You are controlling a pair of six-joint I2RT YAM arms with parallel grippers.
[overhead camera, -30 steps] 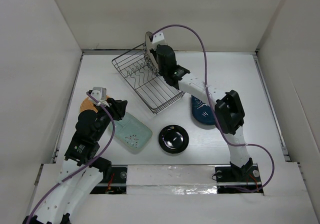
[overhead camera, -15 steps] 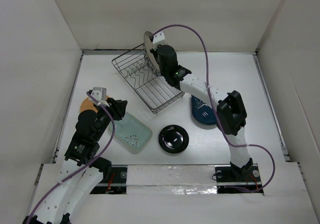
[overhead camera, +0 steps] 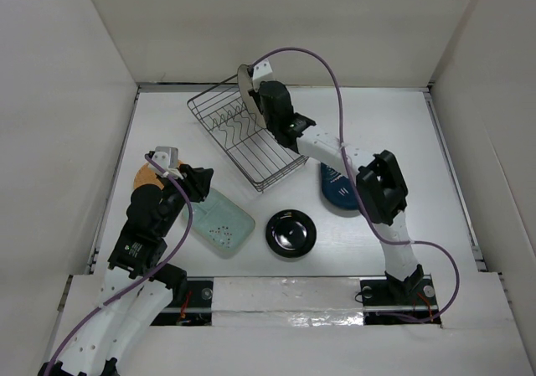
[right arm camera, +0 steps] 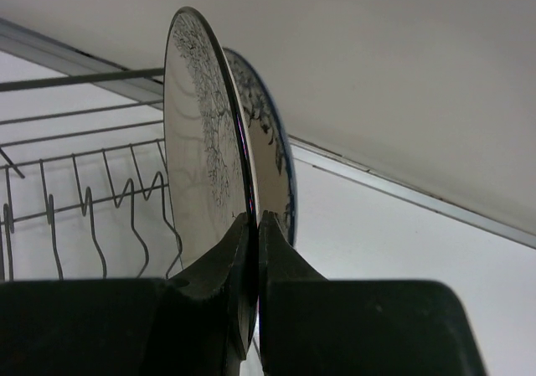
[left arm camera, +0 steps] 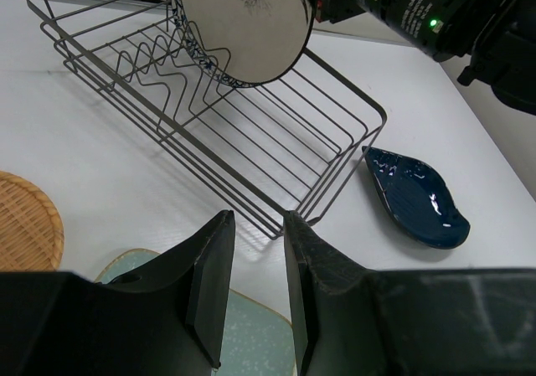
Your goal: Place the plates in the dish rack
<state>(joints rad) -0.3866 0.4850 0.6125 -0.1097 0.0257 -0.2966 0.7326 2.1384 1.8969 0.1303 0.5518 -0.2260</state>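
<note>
One cream plate (right arm camera: 203, 141) is pinched by its rim in your right gripper (right arm camera: 255, 218), upright over the dish rack (left arm camera: 276, 162). Lower it slowly so the edge slips between two tines (left arm camera: 164, 68). Your left gripper (left arm camera: 256, 225) has its fingers apart, holding nothing.

The top camera sits high up and looks down on the whole table (overhead camera: 402, 133). The left wrist camera is low and looks across at the dish rack (left arm camera: 251, 141) from nearby. The right wrist camera is right up against the cream plate (right arm camera: 205, 141). All three views show that rack and plate.
</note>
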